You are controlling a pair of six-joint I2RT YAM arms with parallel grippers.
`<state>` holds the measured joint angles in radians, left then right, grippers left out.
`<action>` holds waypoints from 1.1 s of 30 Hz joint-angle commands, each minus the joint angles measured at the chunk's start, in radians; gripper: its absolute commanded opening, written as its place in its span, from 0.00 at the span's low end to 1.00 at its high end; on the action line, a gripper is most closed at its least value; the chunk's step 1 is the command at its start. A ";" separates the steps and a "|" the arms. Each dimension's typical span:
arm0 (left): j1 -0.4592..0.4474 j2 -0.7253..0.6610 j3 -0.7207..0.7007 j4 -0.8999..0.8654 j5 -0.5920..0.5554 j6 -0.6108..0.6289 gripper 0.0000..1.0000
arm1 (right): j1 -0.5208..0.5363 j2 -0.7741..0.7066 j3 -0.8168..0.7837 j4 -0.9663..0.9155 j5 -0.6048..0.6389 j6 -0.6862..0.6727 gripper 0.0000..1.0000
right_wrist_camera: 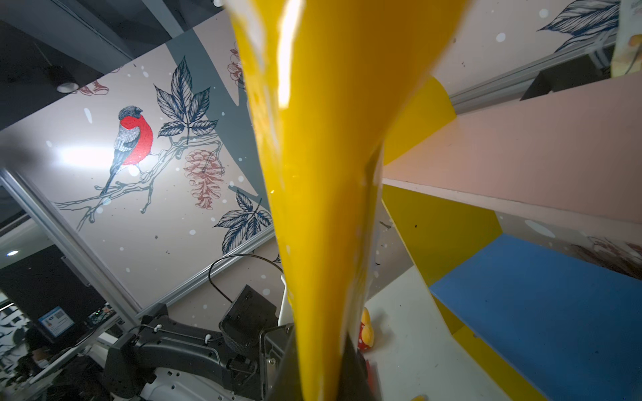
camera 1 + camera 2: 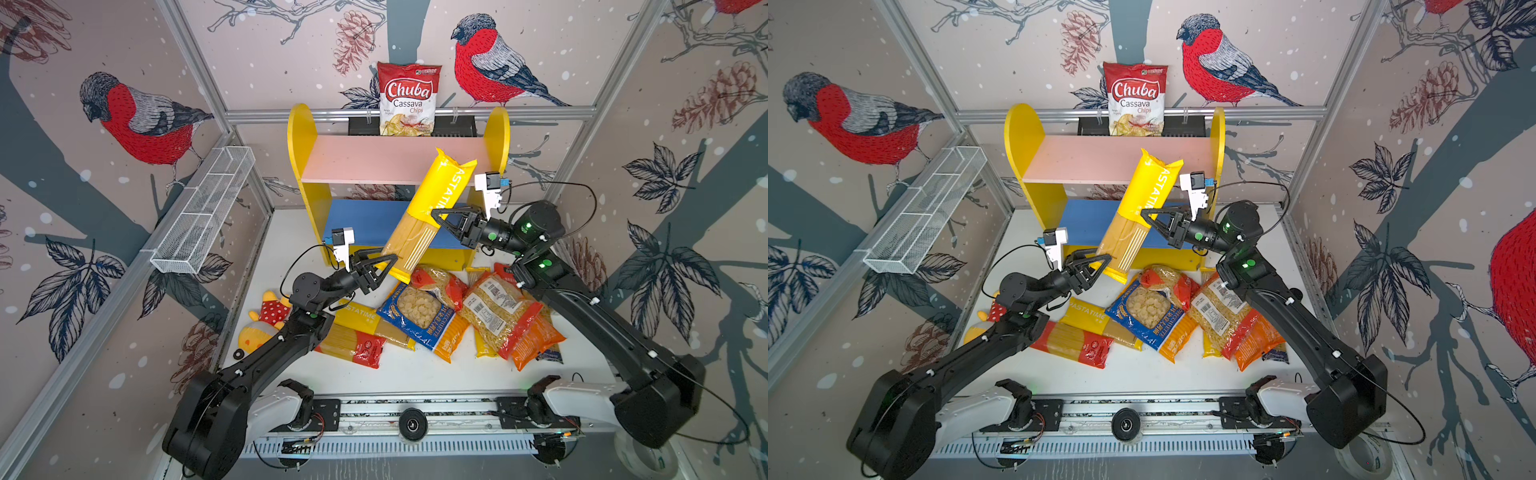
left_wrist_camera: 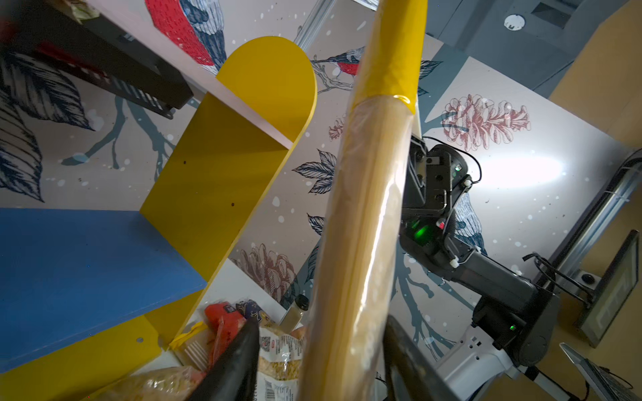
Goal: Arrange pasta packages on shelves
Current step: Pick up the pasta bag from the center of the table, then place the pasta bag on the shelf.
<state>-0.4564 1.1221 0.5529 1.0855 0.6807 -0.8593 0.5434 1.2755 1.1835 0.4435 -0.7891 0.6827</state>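
The left arm [image 2: 266, 357] hides part of the plush toy [image 2: 270, 311] in both top views.

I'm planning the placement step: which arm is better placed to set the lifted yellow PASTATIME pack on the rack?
Probably the left. The right gripper is shut on the PASTATIME pack near mid-length, in front of the rack. The left gripper is closing on its low end to take it over.

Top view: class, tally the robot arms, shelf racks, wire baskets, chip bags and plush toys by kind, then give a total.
Black robot arms: 2
Yellow wooden shelf rack: 1
White wire-mesh basket: 1
Red-white Chuba chips bag: 1
Yellow-red polka-dot plush toy: 1
Total: 6
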 commanded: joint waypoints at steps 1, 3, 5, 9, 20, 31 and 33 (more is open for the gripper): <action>-0.026 -0.010 0.017 -0.023 0.001 0.038 0.62 | -0.005 0.007 0.009 0.138 -0.001 0.024 0.04; -0.026 -0.017 0.013 -0.030 0.000 0.042 0.60 | -0.011 0.010 0.006 0.157 -0.001 0.036 0.05; -0.027 -0.020 0.017 -0.035 0.002 0.040 0.48 | -0.016 0.011 0.005 0.169 -0.002 0.044 0.06; -0.027 -0.010 0.038 -0.021 0.008 0.017 0.19 | -0.023 0.015 -0.003 0.176 0.011 0.062 0.19; -0.018 -0.029 0.139 0.000 -0.048 -0.053 0.00 | -0.054 -0.041 -0.102 0.236 0.056 0.061 0.72; 0.174 0.015 0.377 -0.223 -0.188 -0.282 0.00 | -0.070 -0.115 -0.277 0.228 0.130 -0.002 0.87; 0.237 0.035 0.454 -0.351 -0.204 -0.297 0.00 | -0.056 -0.109 -0.286 0.204 0.131 -0.007 0.87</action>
<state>-0.2741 1.1461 0.9298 0.8040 0.5743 -1.0893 0.4740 1.1629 0.9077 0.6418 -0.6804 0.6868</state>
